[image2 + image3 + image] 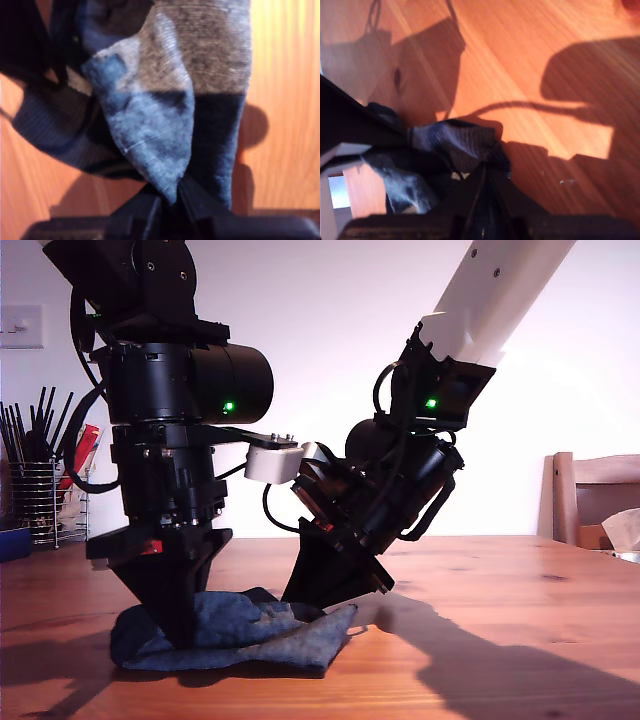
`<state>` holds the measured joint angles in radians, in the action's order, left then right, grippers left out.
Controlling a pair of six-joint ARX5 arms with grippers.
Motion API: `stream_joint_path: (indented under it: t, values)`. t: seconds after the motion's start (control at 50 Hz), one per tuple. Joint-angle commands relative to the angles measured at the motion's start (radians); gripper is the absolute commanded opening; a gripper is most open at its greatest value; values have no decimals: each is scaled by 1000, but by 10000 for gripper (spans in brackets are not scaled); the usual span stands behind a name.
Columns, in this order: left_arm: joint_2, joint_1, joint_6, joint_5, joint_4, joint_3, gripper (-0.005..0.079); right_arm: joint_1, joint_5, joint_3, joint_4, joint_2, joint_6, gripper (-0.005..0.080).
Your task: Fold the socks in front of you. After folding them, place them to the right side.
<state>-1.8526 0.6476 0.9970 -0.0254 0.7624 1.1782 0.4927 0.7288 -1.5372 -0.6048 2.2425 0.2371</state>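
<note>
- Socks (250, 635) are lying as a crumpled blue-grey bundle on the wooden table (500, 580), at the near edge towards the exterior view's left, with both arms reaching down onto them.
- First gripper (172, 197) is pinching a raised fold of the knit, jaws closed on it, while the grey and dark panels are spreading out beyond the tips.
- Second gripper (482, 175) is showing its jaws drawn together with dark ribbed fabric bunching at the tips, so it seems to be nipping an edge of the bundle.
- Knit of this kind is probably behaving as light, limp and stretchy cloth, sagging and slipping wherever it is unsupported.
- Holding looks safest at doubled edges or cuffs, taking both layers rather than one loose flap.
</note>
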Motion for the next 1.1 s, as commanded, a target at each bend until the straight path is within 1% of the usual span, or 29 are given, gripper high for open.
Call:
stream_joint_path:
  t: [0.0,0.18,0.42,0.62,0.84,1.06,1.08]
  values:
    - [29,3,-2,-10,15,4,-20,9,-52,19,5,51,7,-10]
    - [56,3,-2,-22,26,10,-20,9,-61,19,7,51,7,-10]
    - [75,3,-3,-20,21,62,-20,11,-60,19,5,51,6,-10]
    - [74,3,-1,-7,-31,65,-21,18,-59,19,-16,51,6,-10]
    - [66,-10,14,41,-97,65,-21,18,-60,19,-23,51,9,-10]
    - [27,-26,17,101,-89,65,-21,18,-71,19,-32,51,30,-10]
    - [26,-26,17,119,-85,65,-21,18,-79,19,-32,51,30,-10]
